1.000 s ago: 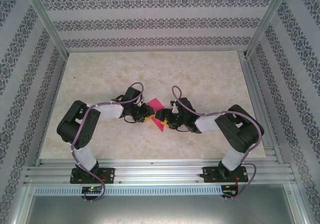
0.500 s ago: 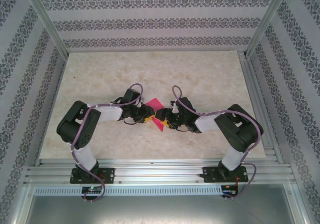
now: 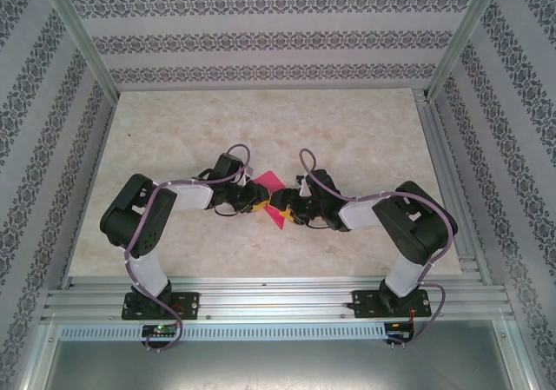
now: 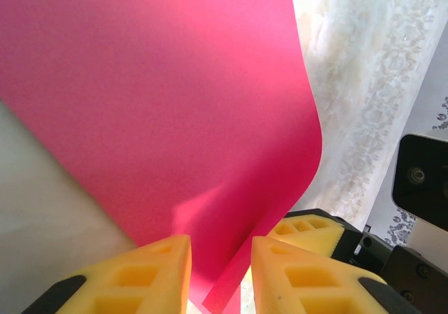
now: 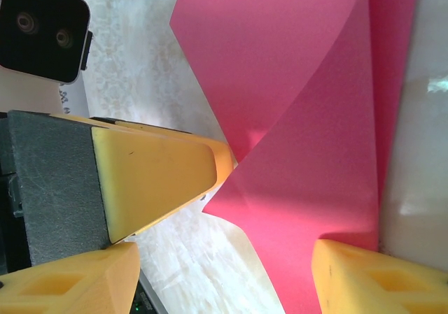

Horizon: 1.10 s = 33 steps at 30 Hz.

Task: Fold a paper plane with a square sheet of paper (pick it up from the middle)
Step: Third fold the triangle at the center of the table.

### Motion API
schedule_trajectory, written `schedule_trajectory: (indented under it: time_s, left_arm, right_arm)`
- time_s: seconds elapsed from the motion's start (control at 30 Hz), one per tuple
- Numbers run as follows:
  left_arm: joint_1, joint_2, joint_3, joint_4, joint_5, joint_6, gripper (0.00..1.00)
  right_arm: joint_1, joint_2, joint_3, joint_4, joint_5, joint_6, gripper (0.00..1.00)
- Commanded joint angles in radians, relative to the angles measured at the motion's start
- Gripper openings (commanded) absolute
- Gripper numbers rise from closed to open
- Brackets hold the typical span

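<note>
Yellow pads (image 4: 140, 272) of the left gripper (image 4: 218, 250) are set narrowly apart. The square sheet of paper (image 4: 154, 97) passes between them and no pinch is evident. The right gripper (image 5: 224, 258) is spread wide astride the curled sheet, which is seen at mid-frame in the top view, over the table (image 3: 174, 129). The sheet is judged light, limp and easily creased, and best held near its middle. One sheet and two grippers are counted.

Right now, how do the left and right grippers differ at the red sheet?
The left gripper has its jaws nearly together, a narrow gap around the edge of the square sheet of paper; the right gripper stands wide open. The left gripper takes a curled edge; the right gripper straddles a folded-over layer. Both have yellow fingers.
</note>
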Motion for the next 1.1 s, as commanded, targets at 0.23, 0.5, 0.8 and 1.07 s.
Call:
schedule_trajectory:
  time_s: [0.23, 0.5, 0.8, 1.07]
  left_arm:
    - [-0.022, 0.025, -0.005, 0.023, 0.136, 0.089, 0.31]
    - [-0.003, 0.015, -0.064, 0.149, 0.185, 0.038, 0.33]
    - [-0.004, 0.028, -0.054, 0.075, 0.186, 0.100, 0.28]
    - [-0.004, 0.063, -0.039, 0.039, 0.187, 0.120, 0.27]
  right_arm:
    - [0.028, 0.078, 0.014, 0.019, 0.035, -0.009, 0.67]
    - [0.027, 0.085, -0.005, 0.066, 0.033, 0.014, 0.68]
    - [0.025, 0.083, -0.006, 0.071, 0.036, 0.023, 0.69]
    - [0.021, 0.094, -0.010, 0.106, 0.028, 0.040, 0.76]
